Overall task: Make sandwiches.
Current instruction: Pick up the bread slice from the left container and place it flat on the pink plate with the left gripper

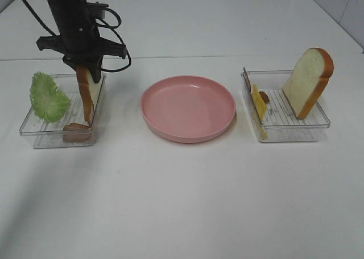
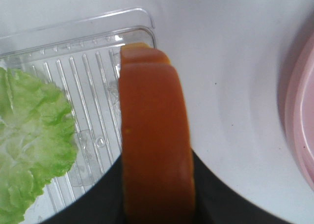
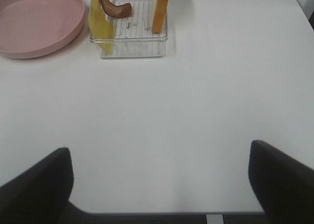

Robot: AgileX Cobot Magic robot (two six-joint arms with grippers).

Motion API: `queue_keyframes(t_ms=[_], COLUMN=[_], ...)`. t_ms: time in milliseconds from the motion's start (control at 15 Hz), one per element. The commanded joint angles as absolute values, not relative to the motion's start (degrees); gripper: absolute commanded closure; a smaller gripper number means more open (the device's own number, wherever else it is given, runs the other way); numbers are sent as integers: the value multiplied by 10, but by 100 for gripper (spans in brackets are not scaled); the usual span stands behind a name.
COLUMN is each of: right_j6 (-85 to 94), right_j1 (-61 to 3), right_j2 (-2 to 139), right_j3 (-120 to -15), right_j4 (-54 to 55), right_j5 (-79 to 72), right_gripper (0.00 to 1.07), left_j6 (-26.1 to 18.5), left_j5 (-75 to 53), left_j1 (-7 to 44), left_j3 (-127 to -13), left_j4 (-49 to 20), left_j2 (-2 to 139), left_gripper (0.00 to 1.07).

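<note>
Bread slice (image 2: pixel 154 135) clamped upright in my left hand (image 1: pixel 90 71), standing in left tray (image 1: pixel 34 137) near lettuce (image 1: pixel 48 97). Right hand (image 3: pixel 159 180) open over bare surface (image 3: pixel 162 111). Pink plate (image 1: pixel 187 108) empty: nothing stacked yet; second slice (image 1: pixel 307 83), cheese (image 1: pixel 260 103), bacon (image 1: pixel 75 133) untouched.

A white table (image 1: pixel 182 202) fills nearly the whole view, matte, smooth and evenly lit. A thin seam (image 1: pixel 227 57) runs straight across its far part. Past the far right corner stands a white tiled wall (image 1: pixel 344 6) with faint grey joints. A soft grey shadow (image 1: pixel 40 196) lies on the table's near left side — its edges blurred.
</note>
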State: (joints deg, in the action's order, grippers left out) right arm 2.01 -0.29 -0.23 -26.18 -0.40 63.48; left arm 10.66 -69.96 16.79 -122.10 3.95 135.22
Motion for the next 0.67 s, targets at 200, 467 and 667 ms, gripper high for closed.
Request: queue_keyframes(t_ms=[200, 467, 667], right_j6=[23, 23, 23], right_j1=[-1, -1, -1], right_j2=[-19, -19, -19], right_j3=[-260, -260, -260], right_j4=[-4, -4, -4], right_j5=[633, 633, 633], right_gripper=[13, 13, 13], left_j6=[125, 96, 48], left_j5=[-752, -730, -670], left_j1=[171, 171, 178], left_j3=[-1222, -1222, -1222], left_j4=[35, -88, -261], left_j2=[1246, 1176, 1205], left_gripper=[103, 103, 103])
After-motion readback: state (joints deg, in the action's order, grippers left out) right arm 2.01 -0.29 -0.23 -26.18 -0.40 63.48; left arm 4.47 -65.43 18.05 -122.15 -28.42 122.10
